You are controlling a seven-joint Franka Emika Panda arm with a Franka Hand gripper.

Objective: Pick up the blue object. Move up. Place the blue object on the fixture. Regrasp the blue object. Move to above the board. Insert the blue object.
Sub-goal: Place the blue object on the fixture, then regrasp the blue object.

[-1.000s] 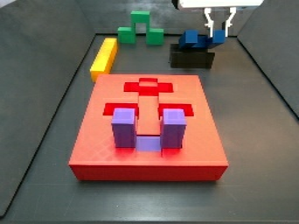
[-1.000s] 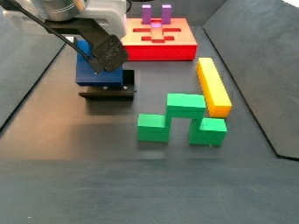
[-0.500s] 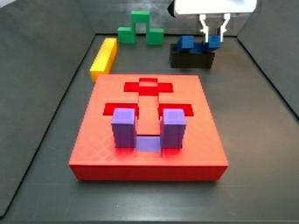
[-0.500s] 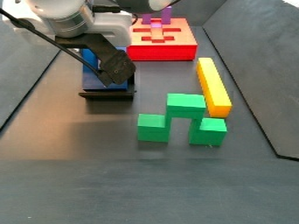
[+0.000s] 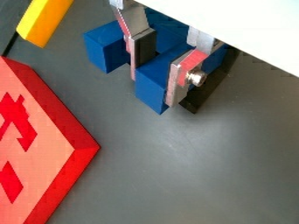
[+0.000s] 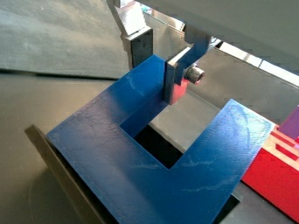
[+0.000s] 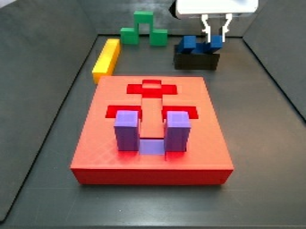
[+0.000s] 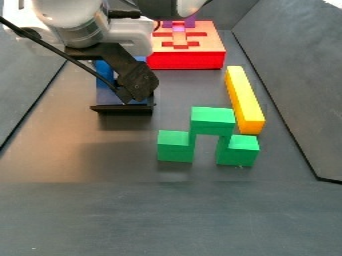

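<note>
Regrasp stage, I judge: my tool [image 5: 163, 72] straddles one prong of the blue object [image 5: 156, 85], plates seemingly clamped on it, fixture [image 7: 198, 60] beneath propping it upright for reorienting.

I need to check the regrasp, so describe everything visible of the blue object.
The blue object is a dark-blue, matte, plastic-looking U-shaped block: two prongs joined by a bridge. It sits on the black fixture at the far end of the floor, beyond the red board. The gripper is down over it, its silver fingers straddling one prong, pads at the faces. They are already squeezing it.
</note>
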